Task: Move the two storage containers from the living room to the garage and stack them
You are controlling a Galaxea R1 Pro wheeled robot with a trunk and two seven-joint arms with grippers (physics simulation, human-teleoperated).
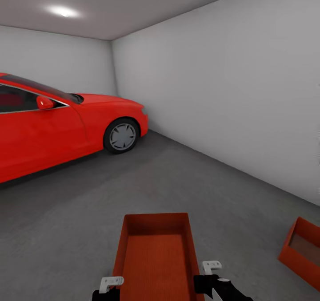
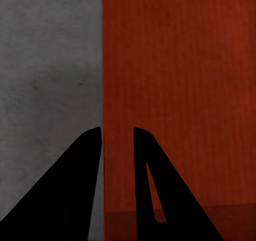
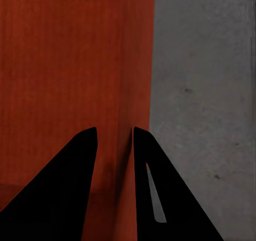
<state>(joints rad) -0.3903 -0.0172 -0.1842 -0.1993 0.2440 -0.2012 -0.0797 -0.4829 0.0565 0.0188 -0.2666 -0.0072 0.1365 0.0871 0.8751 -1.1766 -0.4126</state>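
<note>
Head view: we clamp both grippers, left and right, on a storage container above the garage's grey concrete floor; the second container lies right of it.

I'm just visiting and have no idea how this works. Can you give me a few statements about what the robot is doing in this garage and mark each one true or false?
1. The robot holds an orange-red container with both grippers. True: the left gripper straddles one side wall and the right gripper the opposite wall.
2. The second container is stacked on the held one. False: it sits apart at the right, on the concrete floor.
3. A red car is parked to the left. True.
4. The held container is full of boxes. False: its ribbed bottom is bare.
5. The car is blue. False: it is red.
</note>
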